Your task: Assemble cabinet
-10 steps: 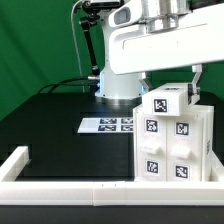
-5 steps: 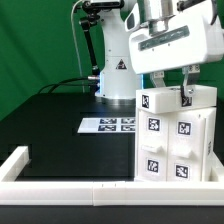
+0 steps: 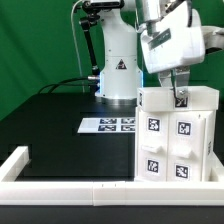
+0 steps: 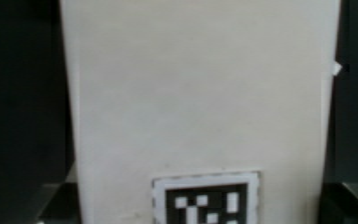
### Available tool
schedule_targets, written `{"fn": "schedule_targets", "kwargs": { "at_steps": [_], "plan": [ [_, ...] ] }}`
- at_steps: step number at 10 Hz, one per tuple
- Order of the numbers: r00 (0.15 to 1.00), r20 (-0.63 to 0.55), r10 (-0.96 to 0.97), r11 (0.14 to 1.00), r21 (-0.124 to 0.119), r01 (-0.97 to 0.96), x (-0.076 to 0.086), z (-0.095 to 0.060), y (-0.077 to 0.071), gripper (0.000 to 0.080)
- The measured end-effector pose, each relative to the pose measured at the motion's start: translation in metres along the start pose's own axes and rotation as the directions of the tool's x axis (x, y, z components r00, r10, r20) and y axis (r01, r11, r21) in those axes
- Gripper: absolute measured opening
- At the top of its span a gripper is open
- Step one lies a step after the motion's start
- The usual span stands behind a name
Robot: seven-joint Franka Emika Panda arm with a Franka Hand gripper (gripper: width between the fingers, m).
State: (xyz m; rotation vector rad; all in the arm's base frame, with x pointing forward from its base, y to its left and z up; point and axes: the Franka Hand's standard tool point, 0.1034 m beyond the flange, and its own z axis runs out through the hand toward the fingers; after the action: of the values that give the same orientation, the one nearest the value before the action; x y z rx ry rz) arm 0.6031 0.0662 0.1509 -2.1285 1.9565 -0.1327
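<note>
While the gripper (image 3: 178,93) meets the cabinet (image 3: 175,140) top near the middle of its front edge, its finger spread stays hidden.

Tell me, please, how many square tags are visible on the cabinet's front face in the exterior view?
4 on the cabinet front: upper left, upper right, lower left, lower right. A fifth sits on top beneath the end effector; the right side face shows another.
</note>
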Motion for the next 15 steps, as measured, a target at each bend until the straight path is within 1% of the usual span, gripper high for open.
{"fn": "schedule_targets", "kwargs": {
  "at_steps": [2, 4, 6, 7, 9, 11, 12, 14, 15],
  "plan": [
    [0.988, 0.014, 0.151, 0.989, 0.002, -0.151, 0.0000, 0.0002, 0.0002, 0.0560],
    [0.952, 0.019, 0.306, 0.952, 0.004, -0.306, 0.0004, 0.0005, 0.0001, 0.0560],
    [0.868, 0.023, 0.497, 0.868, 0.001, -0.497, -0.0004, 0.0005, 0.0005, 0.0560],
    [0.798, 0.027, 0.602, 0.798, 0.008, -0.602, -0.0024, -0.0002, -0.0006, 0.0560],
    [0.765, 0.049, 0.642, 0.766, 0.008, -0.643, -0.0067, -0.0012, -0.0018, 0.0560],
    [0.738, 0.069, 0.671, 0.740, 0.004, -0.673, -0.0059, -0.0013, -0.0019, 0.0560],
    [0.736, 0.073, 0.673, 0.738, 0.003, -0.675, -0.0053, -0.0013, -0.0018, 0.0560],
    [0.773, 0.073, 0.630, 0.775, 0.004, -0.632, -0.0050, -0.0008, -0.0009, 0.0560],
    [0.778, 0.078, 0.623, 0.780, 0.005, -0.625, -0.0052, -0.0022, -0.0014, 0.0738]
  ]
}}
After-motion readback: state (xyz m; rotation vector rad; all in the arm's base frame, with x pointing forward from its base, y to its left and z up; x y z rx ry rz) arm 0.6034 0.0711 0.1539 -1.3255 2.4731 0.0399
